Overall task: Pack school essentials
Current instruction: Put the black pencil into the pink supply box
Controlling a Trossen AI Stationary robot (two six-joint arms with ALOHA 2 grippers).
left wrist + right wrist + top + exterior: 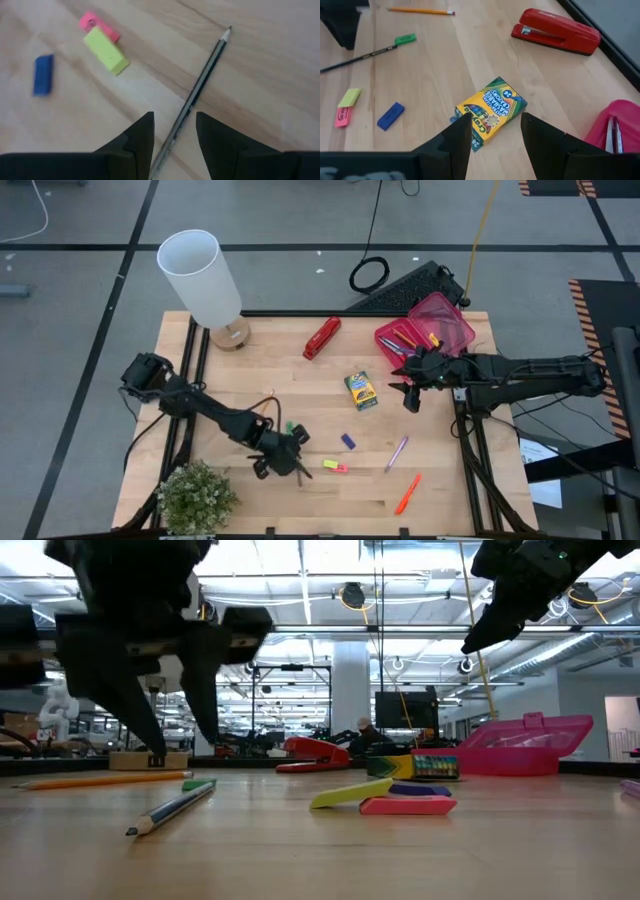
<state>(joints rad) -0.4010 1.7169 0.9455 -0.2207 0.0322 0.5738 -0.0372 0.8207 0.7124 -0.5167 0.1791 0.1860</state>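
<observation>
Nearest the low cam: dark pencil [172, 809] lying flat on the surface [440, 480], tip toward the lens, w/ orange pencil [100, 780] just behind at 9 o'clock; yellow eraser [352, 793] leaning on pink eraser [408, 805] at centre.

Left claw [174, 131] low over the dark pencil [200, 87], fingers apart, shaft running between them, not yet pinched; in the high view at approx 7 o'clock of the surface, near the potted plant [196, 498].

Right claw [496, 131] fingers apart, empty, hanging above the crayon box [490, 111]; at approx 2 o'clock, beside the open pink box [425, 330] already holding some items.

Still loose: blue eraser [348, 441], purple pen [397, 452], orange marker [407, 493] toward 5 o'clock; green eraser [405, 39].

Step in hand, likely: pencil pick-up. To do well: drop straight down till tips nearly touch wood; keep shaft centred in the gap; close slowly, as a thin round pencil may roll or skid out; grip near mid-length so it stays level on lift; avoid nudging the erasers nearby.
</observation>
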